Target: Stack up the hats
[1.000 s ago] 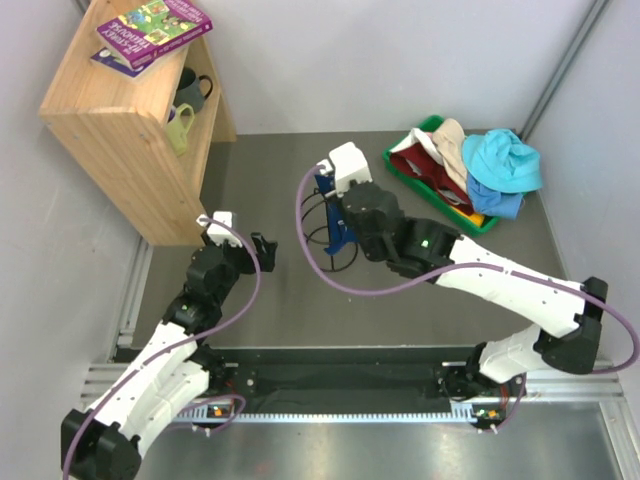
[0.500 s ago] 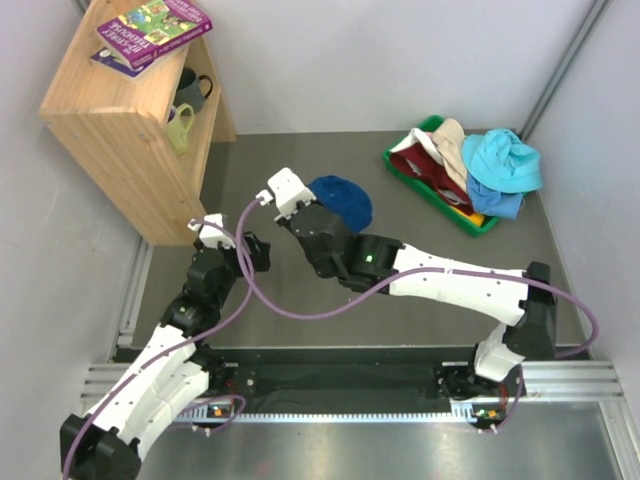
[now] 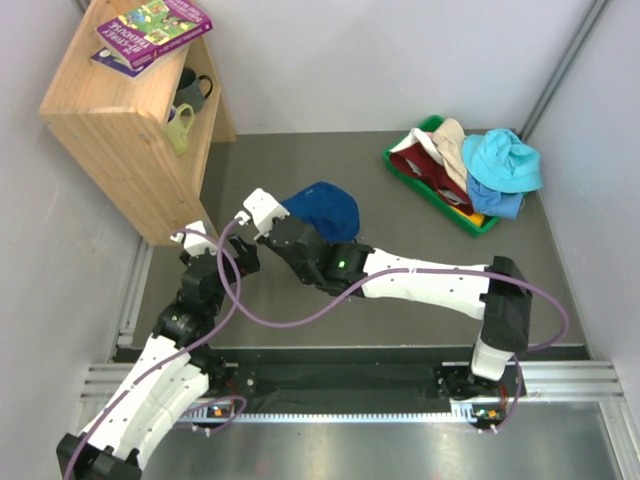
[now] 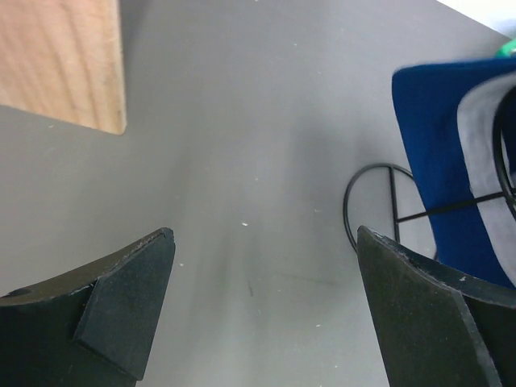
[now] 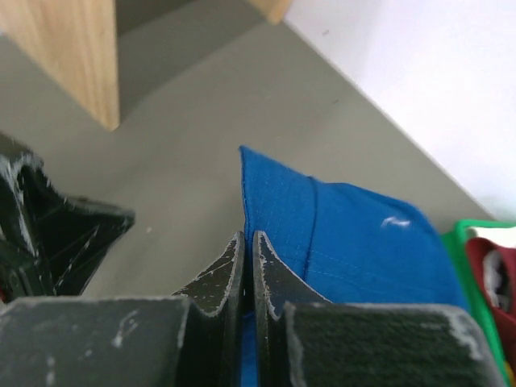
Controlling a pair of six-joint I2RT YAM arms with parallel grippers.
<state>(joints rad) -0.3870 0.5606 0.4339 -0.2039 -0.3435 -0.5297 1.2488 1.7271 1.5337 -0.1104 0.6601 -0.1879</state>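
Seating the first hat on the stand is judged to be the step in hand. The grey table [image 3: 250,170] is flanked by a wooden shelf [image 3: 110,130] at the far left. The right arm [image 3: 430,285] is stretched across towards the left arm [image 3: 170,340]. At the far right a green tray [image 3: 392,158] is seen with the remaining hats heaped in it: a teal hat [image 3: 505,160] on top, a beige hat [image 3: 450,138] and a dark red hat [image 3: 415,160] beside it, more cloth underneath that cannot be sorted out. The dark blue hat [image 3: 325,208] is found mid-table, draped over a black wire stand [image 4: 379,201], whose base ring is only visible from the left wrist view. The right gripper [image 5: 248,258] is clamped tight, with blue cloth pinched at the hat's near-left edge; exactly how much brim is caught cannot be told. The left gripper [image 4: 264,235] is spread wide with nothing in it, hanging above bare table just left of the stand. Stack progress is rated as early, since one hat is out and the rest are in the tray. Next, a clean release is called for, with the cloth left settled over the frame, then a retreat without the brim being dragged, and a reach to the tray, where the teal hat is likely the easiest pick.
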